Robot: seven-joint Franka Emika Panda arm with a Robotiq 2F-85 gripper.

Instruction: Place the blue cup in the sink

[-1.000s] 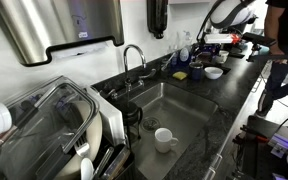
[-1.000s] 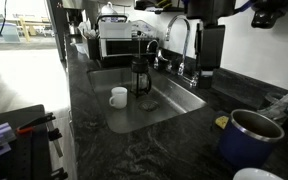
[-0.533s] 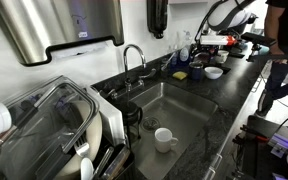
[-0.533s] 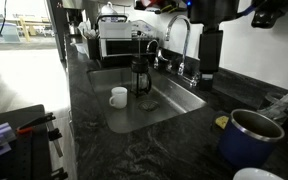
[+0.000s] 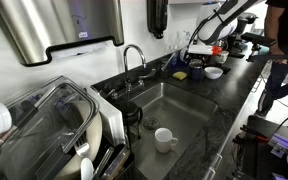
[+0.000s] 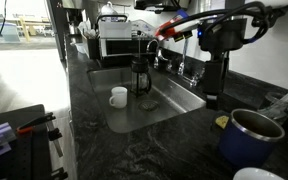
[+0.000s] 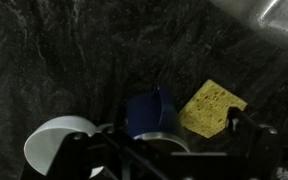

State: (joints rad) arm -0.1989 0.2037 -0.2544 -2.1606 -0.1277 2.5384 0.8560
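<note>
The blue cup [image 7: 147, 113] stands upright on the dark counter, between a white bowl [image 7: 57, 146] and a yellow sponge [image 7: 213, 106] in the wrist view. It also shows in both exterior views [image 6: 249, 137] [image 5: 196, 70], to one side of the sink [image 5: 179, 110]. My gripper [image 7: 159, 158] is open and empty, hanging above the cup with a finger on each side of it. In an exterior view the gripper [image 6: 213, 97] is low over the counter next to the cup.
A white mug [image 5: 164, 138] [image 6: 118, 96] stands in the sink basin. A black French press [image 6: 141, 74] is in the basin too, and the faucet [image 5: 134, 58] is at the sink's edge. A dish rack [image 5: 54, 130] stands beyond the sink. A person [image 5: 282, 50] stands by the counter's end.
The arm has come down a little over the counter, and the gripper now hangs close to the blue cup. Nothing else has moved.
</note>
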